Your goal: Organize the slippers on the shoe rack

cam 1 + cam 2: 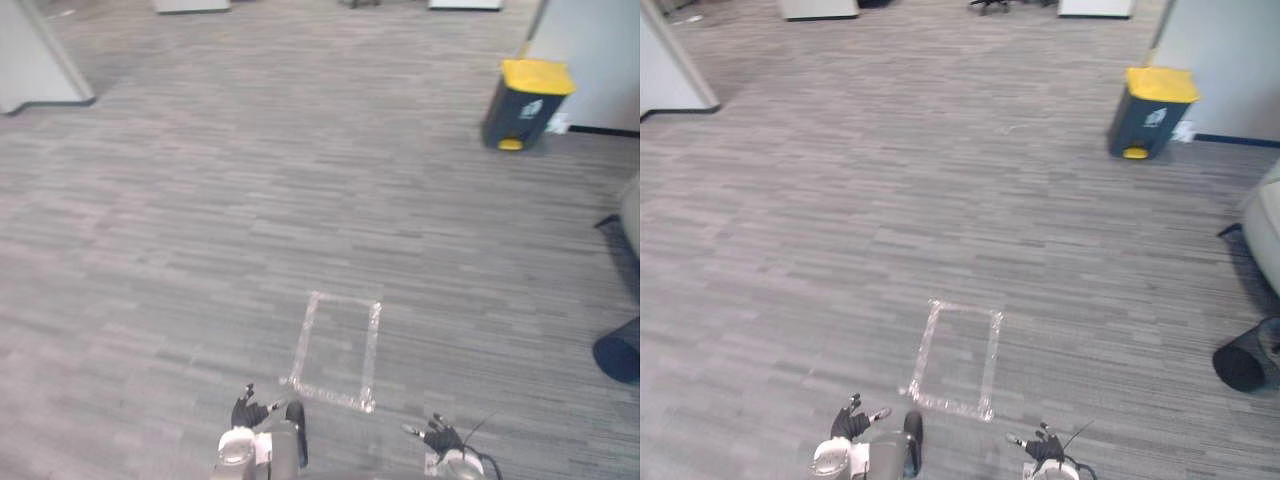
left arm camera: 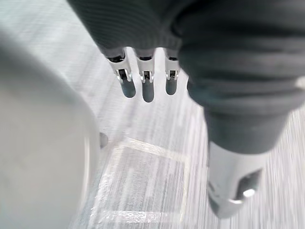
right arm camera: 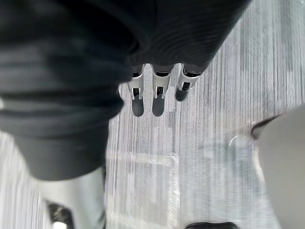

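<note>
Two hands, left hand and right hand, are held low over the grey floor, fingers straight and apart, near a taped rectangle, with a yellow-lidded bin well beyond.

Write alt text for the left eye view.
The left hand and right hand hang open at the near edge above a grey carpet floor, a taped rectangle just ahead between them. A yellow-lidded dark bin stands far right.

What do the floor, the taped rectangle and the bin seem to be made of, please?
Floor: probably matte grey carpet or vinyl, streaked in short planks. Rectangle: clear glossy tape, it glints. Bin: likely smooth moulded plastic, dark body, yellow lid.
</note>
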